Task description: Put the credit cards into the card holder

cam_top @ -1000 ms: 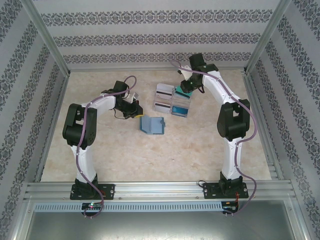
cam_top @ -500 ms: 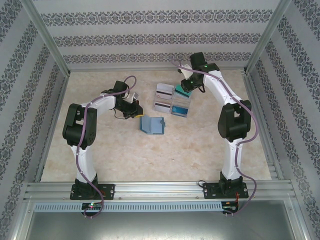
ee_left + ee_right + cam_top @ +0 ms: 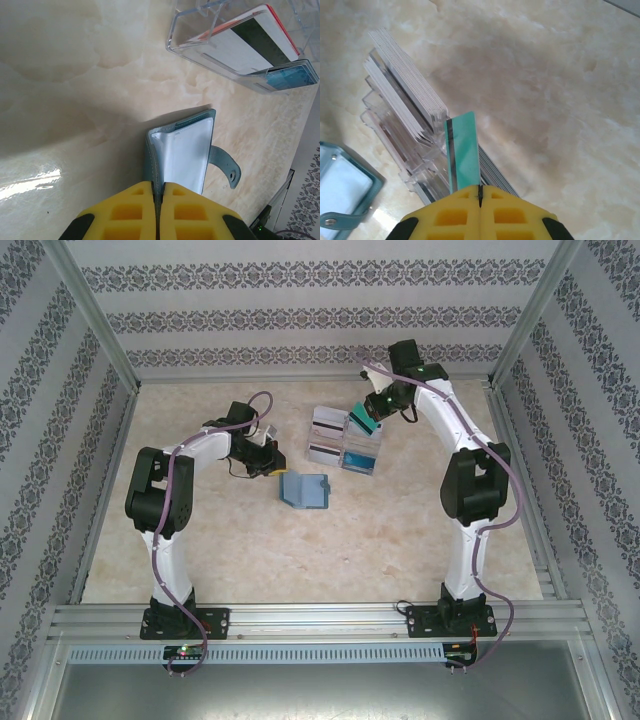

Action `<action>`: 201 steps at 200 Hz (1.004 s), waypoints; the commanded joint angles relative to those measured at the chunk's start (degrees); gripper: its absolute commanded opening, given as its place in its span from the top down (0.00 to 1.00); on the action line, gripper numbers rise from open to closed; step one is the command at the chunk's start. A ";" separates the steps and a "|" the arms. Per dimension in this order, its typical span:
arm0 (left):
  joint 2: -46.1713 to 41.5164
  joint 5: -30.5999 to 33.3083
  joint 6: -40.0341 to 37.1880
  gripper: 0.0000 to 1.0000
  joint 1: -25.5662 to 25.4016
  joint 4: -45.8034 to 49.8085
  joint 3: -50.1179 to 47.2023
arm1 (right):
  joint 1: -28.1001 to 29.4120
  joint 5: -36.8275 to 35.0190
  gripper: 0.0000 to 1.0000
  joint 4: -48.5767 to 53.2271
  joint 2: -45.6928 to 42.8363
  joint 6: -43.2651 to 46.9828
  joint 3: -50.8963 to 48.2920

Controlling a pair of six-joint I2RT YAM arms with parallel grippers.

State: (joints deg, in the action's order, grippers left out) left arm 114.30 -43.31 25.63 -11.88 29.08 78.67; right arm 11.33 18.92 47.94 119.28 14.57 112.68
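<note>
The right gripper [image 3: 480, 189] is pinching a thin teal rectangular card [image 3: 464, 150] by one short end, its yellow fingers [image 3: 520, 212] pressed flat together on it. The card, with a dark stripe along one long edge, is sticking out over a clear plastic compartment tray [image 3: 415, 172] that is holding stacks of white-grey striped cards [image 3: 402, 82]. From above, the right gripper [image 3: 374, 410] is holding this card [image 3: 362, 421] tilted at the tray's far right corner, while the white-grey stacks [image 3: 325, 426] and some bright blue cards [image 3: 364, 448] are sitting in the tray [image 3: 360, 468].

The left gripper [image 3: 157, 187] is closed as well, its yellow pads meeting on the near edge of a small slate-blue soft folding card holder [image 3: 182, 150]. The holder is lying open on the marbled beige tabletop [image 3: 75, 75], its pale inner pocket facing up and its snap strap [image 3: 226, 164] trailing off one side. In the top view it [image 3: 305, 492] is lying near the middle of the table, just beside the left gripper [image 3: 264, 464] and a little nearer the arm bases than the tray.
</note>
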 commanded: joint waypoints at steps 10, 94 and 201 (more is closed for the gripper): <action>-0.53 -0.93 0.69 0.99 0.59 -2.00 -0.53 | -2.21 8.61 0.96 -3.86 -4.18 -4.86 -4.21; -0.38 -1.69 2.06 0.95 0.54 -5.05 -2.99 | -6.56 23.03 0.97 -15.86 -11.32 -15.72 -16.03; -0.96 -2.71 4.91 0.94 0.57 -10.42 -6.65 | 1.01 31.53 0.98 -34.74 -19.78 -34.51 -37.33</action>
State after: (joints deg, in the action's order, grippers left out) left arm 114.28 -45.28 29.43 -11.86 20.75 72.99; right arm 8.16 48.18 19.86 101.58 -13.85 80.34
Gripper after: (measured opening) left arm 0.067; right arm 0.062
